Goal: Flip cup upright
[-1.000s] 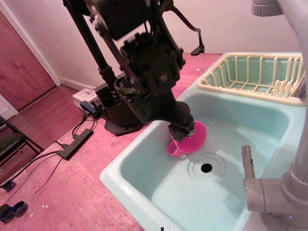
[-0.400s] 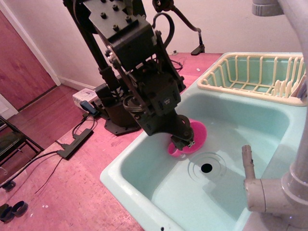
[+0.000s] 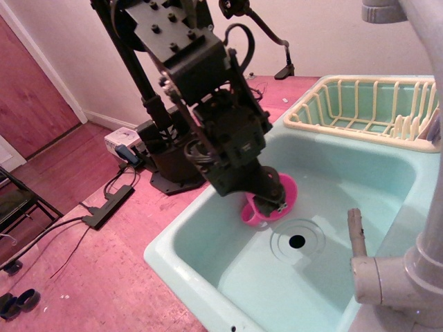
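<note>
Reaching for cup [image 3: 271, 201] rim w/ claw [image 3: 271, 205] (in sink [image 3: 360, 173]).

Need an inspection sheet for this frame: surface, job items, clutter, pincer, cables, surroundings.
Surface: mint-green sink with a drain; basin floor otherwise bare.
Job's things: pink cup in the basin near the drain, handle loop toward the left front; mostly hidden by the arm, so its orientation is unclear.
Clutter: nothing seen in the basin; cream dish rack at the sink's back right.
Pincer: pincer down at the cup; open or shut cannot be told.
Cables: power strip and loose cords on the floor, left.
Surroundings: faucet in the right foreground, wooden door at left, shoes at lower left.
</note>
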Tool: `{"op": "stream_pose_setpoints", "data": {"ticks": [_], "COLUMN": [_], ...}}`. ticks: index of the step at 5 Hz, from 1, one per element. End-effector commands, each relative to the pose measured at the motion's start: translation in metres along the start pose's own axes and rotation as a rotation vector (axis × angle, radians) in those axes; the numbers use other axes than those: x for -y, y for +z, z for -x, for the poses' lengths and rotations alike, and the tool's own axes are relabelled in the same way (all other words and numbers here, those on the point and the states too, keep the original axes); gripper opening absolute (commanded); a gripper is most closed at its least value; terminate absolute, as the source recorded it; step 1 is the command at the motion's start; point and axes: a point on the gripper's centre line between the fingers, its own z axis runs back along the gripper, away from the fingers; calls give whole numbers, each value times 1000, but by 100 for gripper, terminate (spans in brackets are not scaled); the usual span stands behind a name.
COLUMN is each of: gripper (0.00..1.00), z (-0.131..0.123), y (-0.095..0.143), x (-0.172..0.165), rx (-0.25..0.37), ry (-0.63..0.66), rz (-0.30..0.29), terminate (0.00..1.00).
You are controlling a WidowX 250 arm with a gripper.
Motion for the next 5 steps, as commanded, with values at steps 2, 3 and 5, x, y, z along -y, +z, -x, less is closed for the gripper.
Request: {"op": "stream_pose_setpoints", "data": {"ticks": [2,3,5], "gripper": [100,0,0], "z": [18,15,-1], "y": [-2,2,8], "x": [16,10,-12], "rx": [-18,-27,-17], "ry": [-18,-39,-113], "rz": [-8,-4,0], "terminate": [0,0,0]}}
